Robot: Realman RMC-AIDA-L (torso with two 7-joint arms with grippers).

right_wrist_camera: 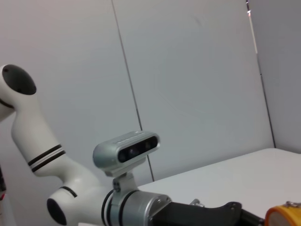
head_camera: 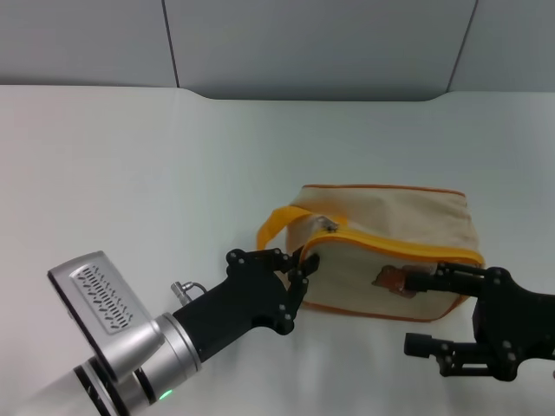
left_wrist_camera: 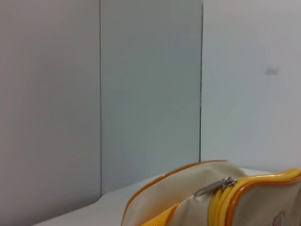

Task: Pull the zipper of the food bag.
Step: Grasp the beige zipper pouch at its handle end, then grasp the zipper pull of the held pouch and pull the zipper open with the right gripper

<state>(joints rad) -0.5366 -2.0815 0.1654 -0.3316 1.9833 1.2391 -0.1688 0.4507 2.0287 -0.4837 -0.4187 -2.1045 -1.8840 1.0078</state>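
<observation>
Right, my left gripper (head_camera: 299,270) has nearly closed fingers just short of the zipper (head_camera: 330,227) pull on the bag (head_camera: 408,217); my right gripper (head_camera: 416,312), open, flanks the bag's near side.

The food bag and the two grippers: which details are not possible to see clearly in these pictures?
- Head view: whether the left gripper touches the zipper pull; its fingers cover the corner of the food bag.
- Head view: the bear patch is partly hidden by the right gripper, which is open, upper finger in front of the bag.
- Left wrist view: the bag is cut off by the picture's edge.
- Right wrist view: only an orange corner of the bag shows.
</observation>
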